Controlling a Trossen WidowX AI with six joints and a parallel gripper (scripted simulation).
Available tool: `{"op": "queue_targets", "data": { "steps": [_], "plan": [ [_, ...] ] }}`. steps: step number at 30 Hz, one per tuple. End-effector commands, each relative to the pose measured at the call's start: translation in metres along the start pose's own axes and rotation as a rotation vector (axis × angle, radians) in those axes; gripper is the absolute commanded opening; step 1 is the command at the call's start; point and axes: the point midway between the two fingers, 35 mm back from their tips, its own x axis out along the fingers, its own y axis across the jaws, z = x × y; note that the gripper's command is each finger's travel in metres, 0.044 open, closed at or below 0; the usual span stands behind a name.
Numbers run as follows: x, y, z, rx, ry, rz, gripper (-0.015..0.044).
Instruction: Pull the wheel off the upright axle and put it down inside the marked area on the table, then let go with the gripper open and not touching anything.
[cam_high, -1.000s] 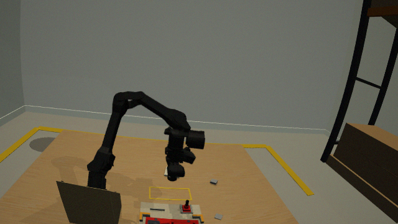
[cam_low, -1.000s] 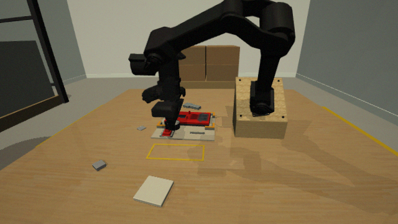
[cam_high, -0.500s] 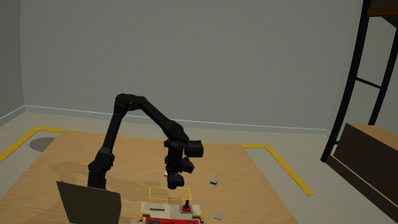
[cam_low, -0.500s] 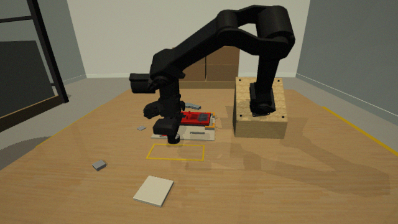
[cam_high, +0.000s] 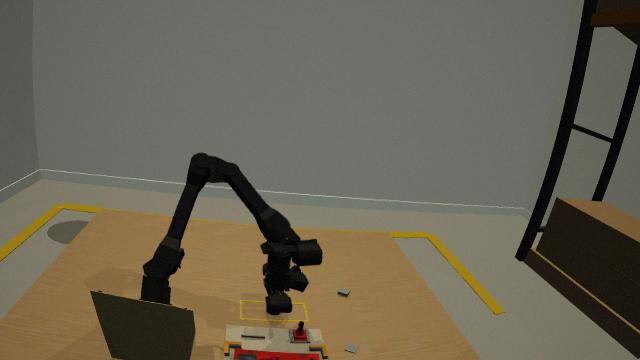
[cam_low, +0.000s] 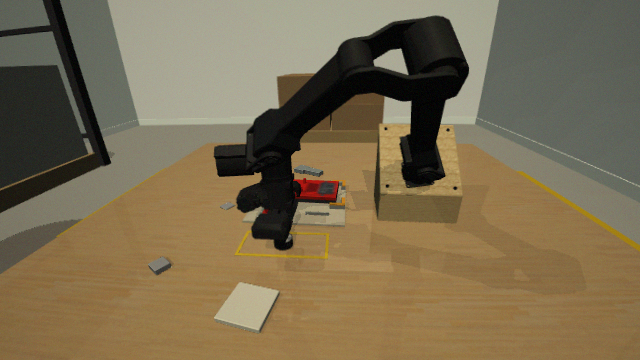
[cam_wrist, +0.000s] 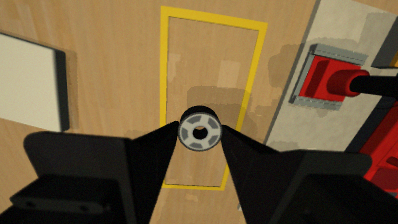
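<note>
Pincer (cam_wrist: 200, 131) grasps the wheel (cam_wrist: 200, 132) low over the yellow marked area (cam_wrist: 212, 100).
Placing step: next, set it down inside, release, retreat.

Matte black jointed arm (cam_low: 320, 95), blocky black pincer (cam_wrist: 200, 134)

The wheel (cam_wrist: 200, 133) has a black tyre and a grey hub with darker grey cut-outs. Around it, the marked area (cam_wrist: 211, 18) is outlined in yellow on light brown wood-grain table (cam_low: 450, 310). Beside that outline, the axle (cam_wrist: 372, 85) is black on a red block in a grey frame. The gripper (cam_wrist: 200, 134) and arm (cam_low: 350, 75) are black. A cream-white slab (cam_low: 247, 306) lies further off
</note>
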Motion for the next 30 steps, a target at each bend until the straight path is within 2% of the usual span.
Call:
{"op": "queue_targets", "data": {
  "steps": [1,7,8,15,19,20,24,30],
  "plan": [
    [0.0,0.001,0.0,-0.003,0.001,0.0,0.0131],
    [-0.002,0.0,0.0,-0.003,0.001,-0.001,0.0289],
    [-0.006,0.0,0.0,-0.002,0.001,-0.002,0.03],
    [-0.058,0.0,0.0,0.008,0.001,-0.006,0.03],
    [-0.06,0.0,0.0,0.008,0.001,-0.006,0.03],
    [-0.055,-0.005,-0.001,0.018,-0.001,-0.013,0.0326],
    [-0.081,-0.024,-0.034,0.016,0.002,-0.022,0.0431],
    [-0.106,-0.039,-0.082,0.012,0.005,-0.009,0.044]
  ]
}}
